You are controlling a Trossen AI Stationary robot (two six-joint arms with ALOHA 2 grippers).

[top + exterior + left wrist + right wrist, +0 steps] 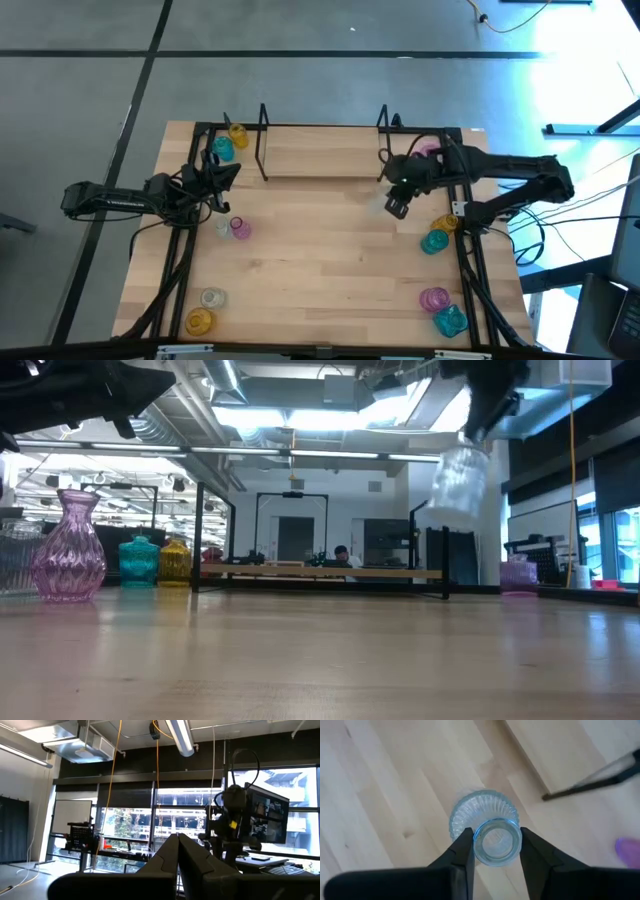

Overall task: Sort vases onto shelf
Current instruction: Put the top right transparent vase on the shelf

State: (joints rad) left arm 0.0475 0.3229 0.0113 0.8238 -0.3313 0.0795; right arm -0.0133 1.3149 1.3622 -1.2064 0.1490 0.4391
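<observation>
Right gripper (pixel 496 851) has a clear vase (pixel 487 827) pinched by the neck, one dark finger on each side of the rim, ribbed body hanging below. In the low view that clear vase (pixel 458 482) hangs well above the tabletop, upright, nothing under it but air. From above, the right gripper (pixel 397 206) sits just off the shelf's right end, near the black wire upright, over the table and not over the board itself. The shelf (pixel 320 152) lies along the far side of the table, its light-wood board bare in the middle.

Left gripper (pixel 226 178) waits at the left side, fingers pressed together, holding nothing, pointing out toward the room.

Other vases are scattered around: a yellow and teal pair (pixel 229 142) left of the shelf, a pink vase (pixel 241 229) below the left gripper, a pink one (pixel 426 150) behind the right arm, and a teal vase (pixel 434 242) by the right rail.
</observation>
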